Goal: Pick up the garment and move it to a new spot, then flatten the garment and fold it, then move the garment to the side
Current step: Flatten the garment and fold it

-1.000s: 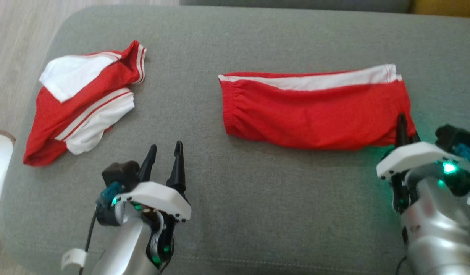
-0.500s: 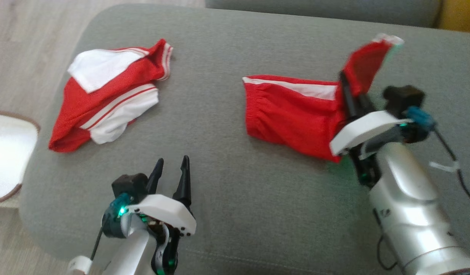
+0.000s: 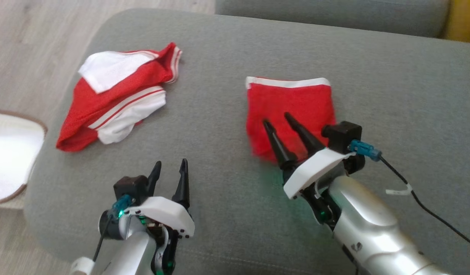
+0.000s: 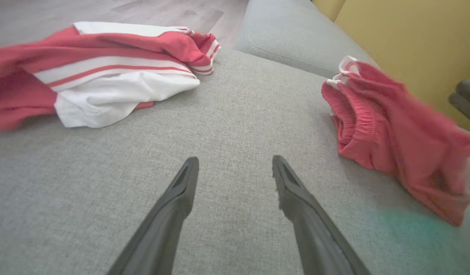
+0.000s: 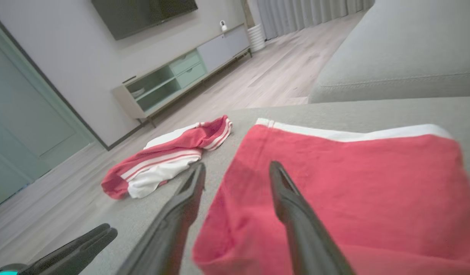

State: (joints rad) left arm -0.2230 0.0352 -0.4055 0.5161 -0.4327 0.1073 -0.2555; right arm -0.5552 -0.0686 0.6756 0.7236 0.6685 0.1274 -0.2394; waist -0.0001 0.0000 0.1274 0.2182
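Observation:
The garment (image 3: 292,103), red shorts with a white stripe along the far edge, lies folded in half on the grey sofa cushion (image 3: 227,183). It also shows in the right wrist view (image 5: 353,183) and in the left wrist view (image 4: 391,130). My right gripper (image 3: 276,119) hovers open over the garment's near left part, with nothing between its fingers (image 5: 296,214). My left gripper (image 3: 170,165) stands open over bare cushion near the front edge, well left of the garment; its fingers (image 4: 177,198) are empty.
A second red and white garment (image 3: 116,95) lies crumpled at the cushion's far left. A white mat (image 3: 9,156) and wooden floor lie past the left edge. Another sofa cushion (image 3: 334,17) rises behind. A black cable (image 3: 429,210) trails from my right wrist.
My right gripper carried the garment's right end over to the left, folding it in half, then opened and let go. The left gripper stayed put; the head camera shifted.

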